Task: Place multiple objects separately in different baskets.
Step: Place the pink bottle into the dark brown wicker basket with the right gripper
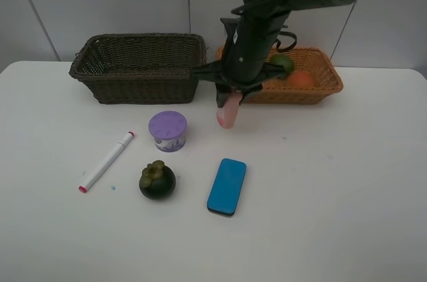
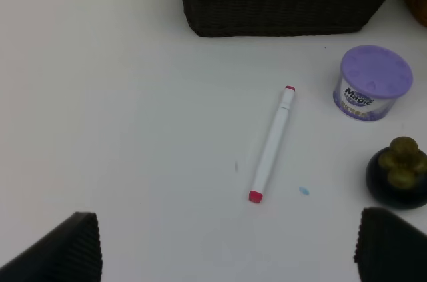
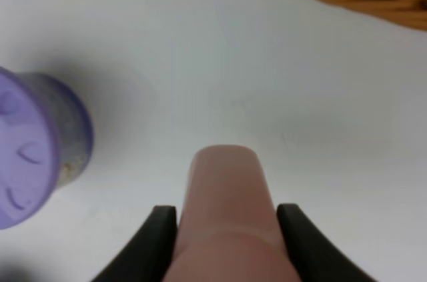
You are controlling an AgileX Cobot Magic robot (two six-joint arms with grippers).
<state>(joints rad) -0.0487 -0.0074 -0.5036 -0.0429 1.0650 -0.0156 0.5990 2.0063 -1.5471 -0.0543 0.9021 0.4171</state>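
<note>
My right gripper (image 1: 229, 103) is shut on the pink bottle (image 1: 227, 114) and holds it above the table, in front of the gap between the two baskets; in the right wrist view the bottle (image 3: 227, 215) sits between the fingers (image 3: 159, 229). The dark brown basket (image 1: 140, 67) stands at the back left. The orange-tan basket (image 1: 313, 85) at the back right holds the green lime (image 1: 283, 63) and the orange-red fruit (image 1: 300, 79). On the table lie the purple-lidded tub (image 1: 167, 130), white marker (image 1: 107, 161), dark mangosteen (image 1: 157, 180) and blue flat block (image 1: 227, 186). My left gripper (image 2: 227, 255) is open, out of the head view. The kiwi is hidden.
The white table (image 1: 333, 195) runs to a white wall behind the baskets. My right arm (image 1: 267, 9) reaches down from the upper right and hides part of the orange-tan basket.
</note>
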